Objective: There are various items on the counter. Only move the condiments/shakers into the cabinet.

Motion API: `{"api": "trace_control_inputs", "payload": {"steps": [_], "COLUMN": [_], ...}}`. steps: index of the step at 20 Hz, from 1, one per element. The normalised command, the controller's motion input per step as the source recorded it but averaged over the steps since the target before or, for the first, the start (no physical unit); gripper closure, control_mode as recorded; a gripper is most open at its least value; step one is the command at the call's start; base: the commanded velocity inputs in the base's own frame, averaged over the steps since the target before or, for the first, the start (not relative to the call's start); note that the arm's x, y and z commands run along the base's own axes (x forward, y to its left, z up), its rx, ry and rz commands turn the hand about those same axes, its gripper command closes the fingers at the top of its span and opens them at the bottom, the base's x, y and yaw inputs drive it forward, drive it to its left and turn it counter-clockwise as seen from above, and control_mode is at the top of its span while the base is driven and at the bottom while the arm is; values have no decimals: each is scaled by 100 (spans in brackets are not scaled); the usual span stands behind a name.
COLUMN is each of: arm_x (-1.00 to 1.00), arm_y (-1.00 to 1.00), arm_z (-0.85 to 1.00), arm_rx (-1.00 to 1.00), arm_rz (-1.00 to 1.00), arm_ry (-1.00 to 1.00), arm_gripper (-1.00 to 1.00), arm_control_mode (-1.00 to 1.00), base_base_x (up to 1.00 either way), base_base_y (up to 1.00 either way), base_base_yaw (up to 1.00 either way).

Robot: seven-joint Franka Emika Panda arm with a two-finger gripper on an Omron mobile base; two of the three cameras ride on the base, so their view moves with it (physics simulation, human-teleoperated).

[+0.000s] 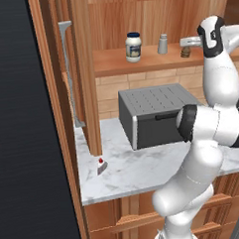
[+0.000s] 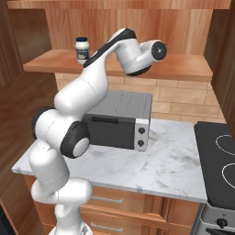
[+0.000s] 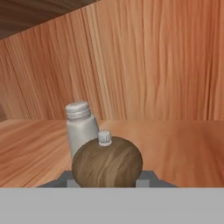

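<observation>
Gripping the brown pepper mill [image 3: 107, 161], the end effector [image 1: 186, 47] reaches into the cabinet [image 1: 150, 13] with its two fingers pressed against the mill's round wooden body on either side, as the hand view shows; the mill's small silver knob points up between them. From the left base view the mill [image 1: 185, 52] sits low over the plank shelf [image 1: 118, 62] toward its right end, though whether its base touches the wood cannot be told. The grey shaker [image 1: 162, 43] stands upright on the shelf just beside the mill, toward the back panel, and in the hand view it [image 3: 81, 127] rises directly behind the mill and slightly to one side. The white jar [image 1: 133, 47] with the dark blue lid and label stands upright further toward the shelf's left end, near its front edge; the right base view shows it [image 2: 82, 49] at the shelf's far left. Down on the marbled tabletop [image 1: 144, 170], the tiny white wedge [image 1: 101, 165] with the red top lies near the front left corner, close to the wooden side panel. A dark grey toaster oven [image 1: 153, 114] sits at the back of the tabletop under the shelf, well apart from the wedge.
</observation>
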Motion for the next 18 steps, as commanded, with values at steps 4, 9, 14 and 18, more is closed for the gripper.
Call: {"api": "trace_control_inputs", "payload": {"steps": [4,9,14,18], "arm_x": [24,20,3,0], "arm_y": [0,0,0,0], "arm_z": [-19,-24,-10,0], "arm_rx": [-3,-4,0,0], "arm_rz": [0,0,0,0], "arm_ry": [0,0,0,0], "arm_gripper": [100,100,-100,-100], "arm_control_mode": [-100,-100,-100,-100], "base_base_x": [0,0,0,0], "base_base_y": [0,0,0,0], "base_base_yaw": [0,0,0,0]}}
